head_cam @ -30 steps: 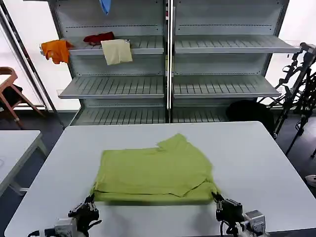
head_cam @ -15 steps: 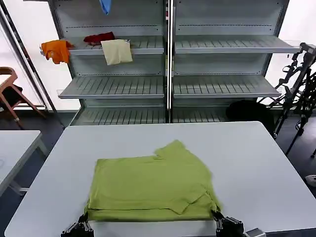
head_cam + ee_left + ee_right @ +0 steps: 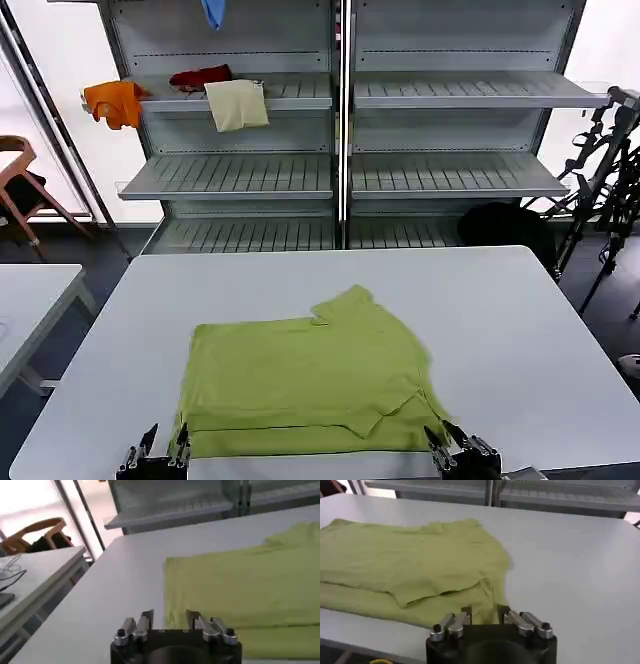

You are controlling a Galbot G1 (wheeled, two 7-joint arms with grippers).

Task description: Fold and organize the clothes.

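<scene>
Green T-shirt (image 3: pixel 305 378) lying folded on white worktop (image 3: pixel 520 330), toward near edge, one sleeve poking out at far side. Left gripper (image 3: pixel 164 447) sitting at shirt's near left corner, fingers apart, gripping nothing. Right gripper (image 3: pixel 448 445) sitting at near right corner, fingers likewise apart, just off fabric edge.

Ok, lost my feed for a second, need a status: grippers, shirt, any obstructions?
Left gripper open at near-left corner, right gripper open at near-right corner, both empty. Lime-green T-shirt folded flat on the table, one sleeve poking out far side. Nothing obstructing.
</scene>
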